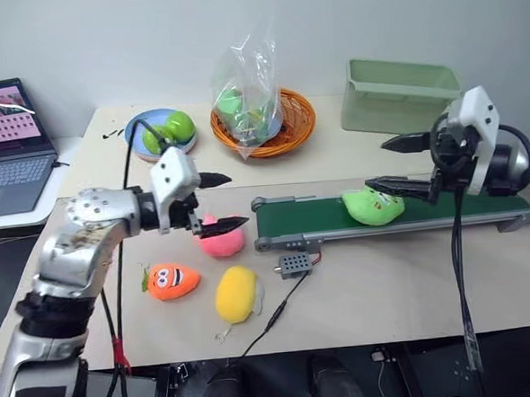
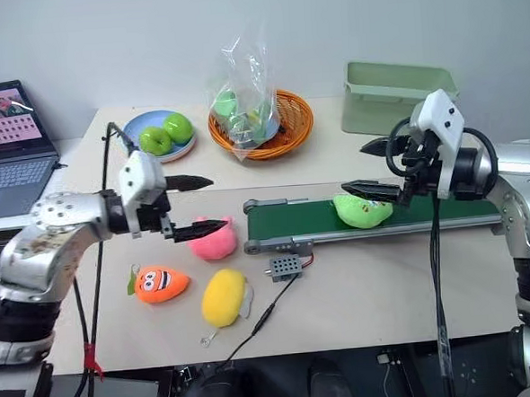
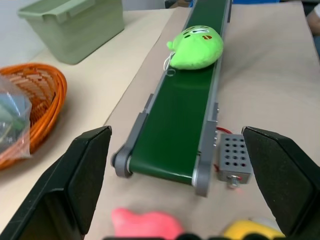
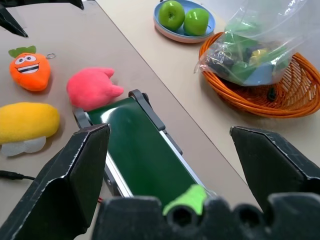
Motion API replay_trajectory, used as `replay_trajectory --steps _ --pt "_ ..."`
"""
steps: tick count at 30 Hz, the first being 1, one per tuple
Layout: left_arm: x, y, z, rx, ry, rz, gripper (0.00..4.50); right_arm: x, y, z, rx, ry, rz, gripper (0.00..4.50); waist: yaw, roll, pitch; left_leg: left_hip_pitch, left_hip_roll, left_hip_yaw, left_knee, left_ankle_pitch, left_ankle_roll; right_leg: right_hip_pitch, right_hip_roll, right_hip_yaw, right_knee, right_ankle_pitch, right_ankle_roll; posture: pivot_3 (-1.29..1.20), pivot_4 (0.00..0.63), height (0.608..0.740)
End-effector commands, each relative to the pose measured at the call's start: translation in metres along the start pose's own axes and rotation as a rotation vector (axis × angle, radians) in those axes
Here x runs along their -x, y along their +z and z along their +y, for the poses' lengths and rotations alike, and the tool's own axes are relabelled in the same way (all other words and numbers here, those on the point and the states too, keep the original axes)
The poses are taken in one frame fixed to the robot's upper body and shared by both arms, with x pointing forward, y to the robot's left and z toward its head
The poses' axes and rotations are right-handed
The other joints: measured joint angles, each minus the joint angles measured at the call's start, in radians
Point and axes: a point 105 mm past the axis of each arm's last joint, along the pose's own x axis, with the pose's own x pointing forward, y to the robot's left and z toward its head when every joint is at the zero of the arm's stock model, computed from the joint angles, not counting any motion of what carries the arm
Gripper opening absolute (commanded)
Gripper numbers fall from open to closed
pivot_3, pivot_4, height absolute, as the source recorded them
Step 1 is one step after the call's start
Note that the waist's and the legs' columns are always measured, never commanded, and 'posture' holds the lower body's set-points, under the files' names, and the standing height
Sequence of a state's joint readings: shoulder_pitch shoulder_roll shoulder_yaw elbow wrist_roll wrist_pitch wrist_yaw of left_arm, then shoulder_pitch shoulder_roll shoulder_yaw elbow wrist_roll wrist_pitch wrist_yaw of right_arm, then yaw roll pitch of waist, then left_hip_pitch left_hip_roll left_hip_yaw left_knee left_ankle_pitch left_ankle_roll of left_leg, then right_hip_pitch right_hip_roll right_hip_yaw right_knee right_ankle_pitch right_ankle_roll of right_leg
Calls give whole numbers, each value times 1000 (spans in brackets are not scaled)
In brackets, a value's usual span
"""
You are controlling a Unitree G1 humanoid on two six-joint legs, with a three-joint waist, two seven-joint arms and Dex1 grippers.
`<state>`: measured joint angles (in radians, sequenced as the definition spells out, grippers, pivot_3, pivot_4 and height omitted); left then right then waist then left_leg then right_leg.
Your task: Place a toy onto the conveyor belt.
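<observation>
From the head cameras, we see the toy [image 1: 373, 205] lying on the conveyor belt [image 1: 320, 218], near the belt's middle. Our right gripper [image 1: 405, 164] hangs just beside and above it, fingers spread apart with nothing between them, the lower finger close over the toy. Our left gripper [image 1: 218, 201] hovers past the belt's left end, fingers apart and empty, above a pink plush [image 1: 223, 240]. Nearer the front edge of the table [image 1: 361, 292] lie an orange carrot plush [image 1: 171, 281] and a yellow plush [image 1: 237, 293], and a small grey box [image 1: 293, 265] with a black cable sits against the belt frame. Behind the belt stand a blue plate of green apples [image 1: 164, 130], an orange basket [image 1: 292, 125] holding a clear bag [image 1: 249, 87], and a pale green bin [image 1: 401, 94]. A laptop [image 1: 8, 147] sits off to the left on a separate surface. The table in front of the belt's right half is bare.

In the left wrist view, we look along the belt from its roller end, with the toy resting on it farther along. The grey box sits beside the frame, and the basket and bin stand well off to one side.

In the right wrist view, the belt's end roller lies ahead, the pink plush just beside it, the carrot and yellow plush beyond, well apart from the plate and basket.
</observation>
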<state>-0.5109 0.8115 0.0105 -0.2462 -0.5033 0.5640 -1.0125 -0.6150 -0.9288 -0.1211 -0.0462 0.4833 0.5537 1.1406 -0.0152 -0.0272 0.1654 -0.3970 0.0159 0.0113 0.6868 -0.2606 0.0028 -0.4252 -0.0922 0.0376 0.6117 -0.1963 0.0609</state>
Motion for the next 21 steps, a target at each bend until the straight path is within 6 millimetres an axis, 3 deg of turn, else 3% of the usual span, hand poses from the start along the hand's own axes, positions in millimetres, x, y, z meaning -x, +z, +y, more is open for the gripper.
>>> replay_trajectory --steps 1,11,21 --pt "17 10 0 -26 39 1 4468 8 13 -4 60 4 -21 4500 1 0 0 0 0 0 0 0 0 0 0 0 0 0 0 0 150 740" --pt "18 12 1 -20 109 -18 4468 4 13 -6 65 50 -40 4500 2 0 0 0 0 0 0 0 0 0 0 0 -1 0 0 0 150 740" --pt "17 41 5 10 162 -159 4468 3 16 -6 51 74 -75 4500 2 0 0 0 0 0 0 0 0 0 0 0 -1 0 0 0 150 740"
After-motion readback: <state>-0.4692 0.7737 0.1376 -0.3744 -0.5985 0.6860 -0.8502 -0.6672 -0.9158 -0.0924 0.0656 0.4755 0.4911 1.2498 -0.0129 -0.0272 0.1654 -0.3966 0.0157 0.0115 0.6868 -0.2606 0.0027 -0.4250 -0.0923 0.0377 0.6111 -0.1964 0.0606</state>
